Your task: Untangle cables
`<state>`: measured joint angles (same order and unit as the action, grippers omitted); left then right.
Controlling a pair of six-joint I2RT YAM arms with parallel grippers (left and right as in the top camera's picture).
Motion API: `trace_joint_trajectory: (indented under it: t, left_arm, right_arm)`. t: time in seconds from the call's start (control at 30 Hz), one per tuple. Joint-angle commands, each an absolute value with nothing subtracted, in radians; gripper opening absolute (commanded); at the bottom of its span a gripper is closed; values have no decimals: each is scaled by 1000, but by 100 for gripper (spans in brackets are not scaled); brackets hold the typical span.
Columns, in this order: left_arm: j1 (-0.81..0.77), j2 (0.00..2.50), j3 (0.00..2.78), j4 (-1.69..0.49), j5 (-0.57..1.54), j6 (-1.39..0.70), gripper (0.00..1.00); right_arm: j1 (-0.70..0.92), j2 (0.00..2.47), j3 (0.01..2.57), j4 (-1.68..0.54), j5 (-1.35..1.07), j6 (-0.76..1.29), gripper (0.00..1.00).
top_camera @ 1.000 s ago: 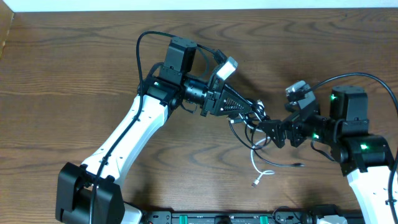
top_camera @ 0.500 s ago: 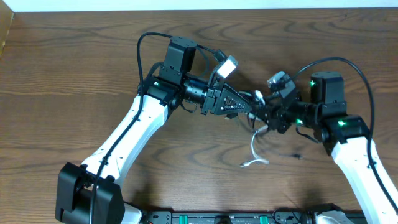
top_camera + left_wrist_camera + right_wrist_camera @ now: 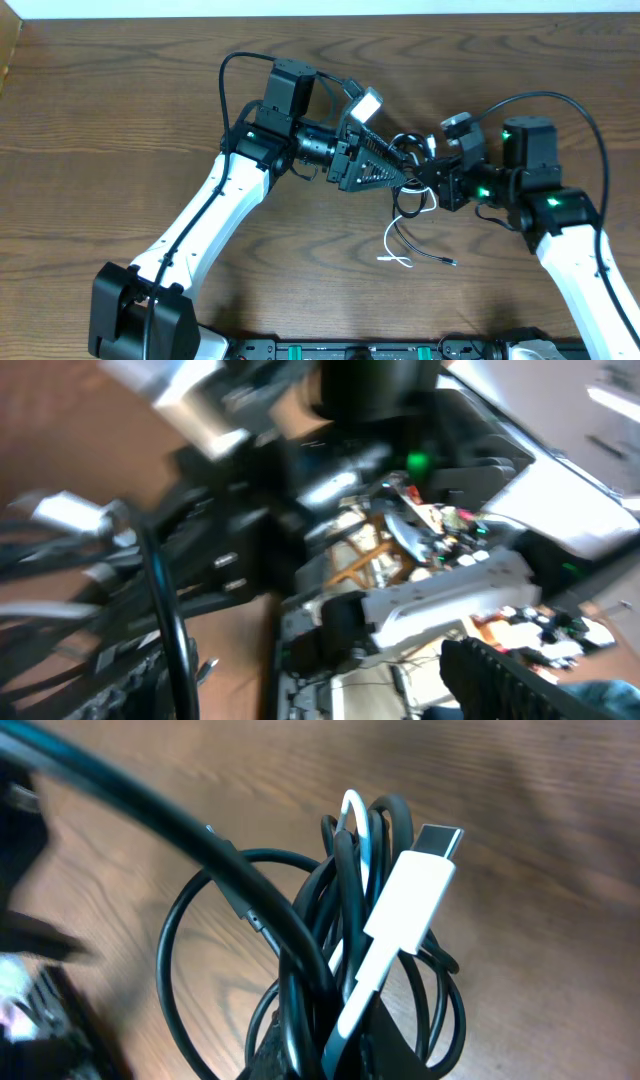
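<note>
The cables (image 3: 330, 950) hang as one tangled bunch right of the tabletop's (image 3: 120, 110) centre, about midway between its near and far edges, lifted off the wood between the two arms. The right end effector (image 3: 430, 188) is clamped on the bunch: its wrist view shows black loops and the white cord (image 3: 352, 995) running down into closed fingertips, with the white plug (image 3: 412, 895) standing up above them. Holding the knot up likely lets the loose ends fall free, and two do. A white tail (image 3: 390, 250) and a black tail (image 3: 430, 256) trail onto the wood toward the near edge, where the slack can be read and drawn apart. The left end effector (image 3: 398, 172) points at the same bunch from the other side, touching or just beside it. It is wide open, as its blurred wrist view still shows, though the overhead view hides the gap. The left arm (image 3: 210, 210) reaches in from the near left corner, elbow bent, forearm angled toward the right edge. The right arm (image 3: 580, 250) rises from the near right corner and folds back leftward. They meet tip to tip, a pose suited to one side anchoring while the other picks a strand.
</note>
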<state>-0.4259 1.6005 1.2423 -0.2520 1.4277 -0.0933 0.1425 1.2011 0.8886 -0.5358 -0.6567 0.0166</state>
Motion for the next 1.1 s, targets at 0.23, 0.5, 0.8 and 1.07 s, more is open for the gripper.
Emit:
trace_joint_trajectory:
  t: [0.23,0.5,0.8,1.07]
  left_arm:
    - [-422,1580,1261,-506,845,-140,86]
    - [-434,1580,1261,-530,668,-151,87]
    - [-464,1580,1261,-531,669,-98,75]
    - [-464,1579,1261,-538,711,-98,76]
  right_arm:
    - [11,1018,888,-677,-719,160,1]
    - [-14,1007,888,-751,-1021,166,1]
    - [-14,1008,888,-753,-1029,258,1]
    - [-14,1008,888,-774,-908,367,2]
